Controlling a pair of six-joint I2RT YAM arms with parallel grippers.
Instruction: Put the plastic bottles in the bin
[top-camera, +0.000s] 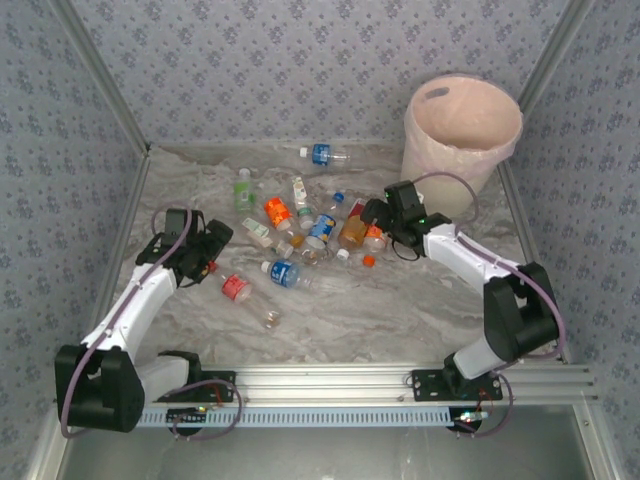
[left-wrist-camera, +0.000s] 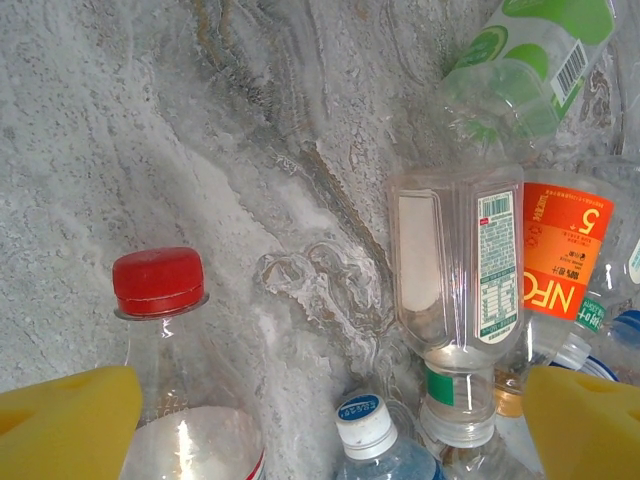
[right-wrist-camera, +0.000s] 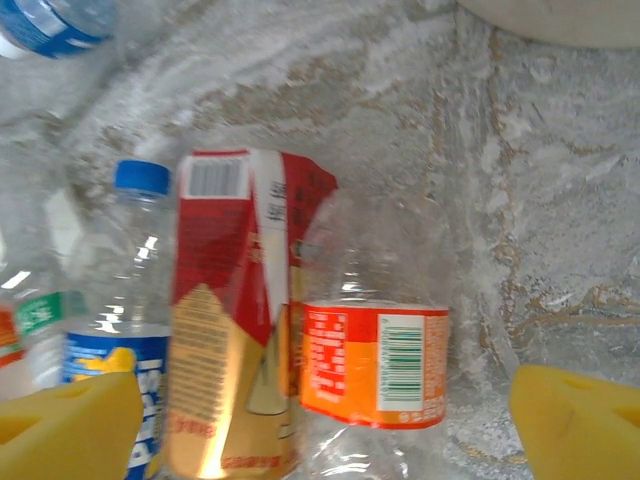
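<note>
- One bin (top-camera: 440, 160), the cream bucket with a pink bag liner, standing upright at the far right corner of the table (top-camera: 400, 310).
- The plastic bottles (top-camera: 320, 228): I count roughly eleven from the top camera, all lying on the table. The pile is too tangled for an exact number.
- Most are bunched in the middle. One blue-label loner (top-camera: 325, 154) lies near the back wall, well apart from the pile, and a red-label bottle (top-camera: 235, 288) sits closer to the arms.
- Two arms, two claws.
- Left gripper (top-camera: 212, 252) is spread wide with nothing in it. Its wrist cam shows two yellow pads (left-wrist-camera: 65, 420), and I can make out five bottles there, including a red-capped one (left-wrist-camera: 160, 285) and an orange NFC-label one (left-wrist-camera: 560, 260).
- Right gripper (top-camera: 375, 222) is also spread, nothing pinched, over the right edge of the pile. Two bottles lie between its pads (right-wrist-camera: 580, 420): a red-and-gold label one (right-wrist-camera: 240, 320) and an orange label one (right-wrist-camera: 375, 360).
</note>
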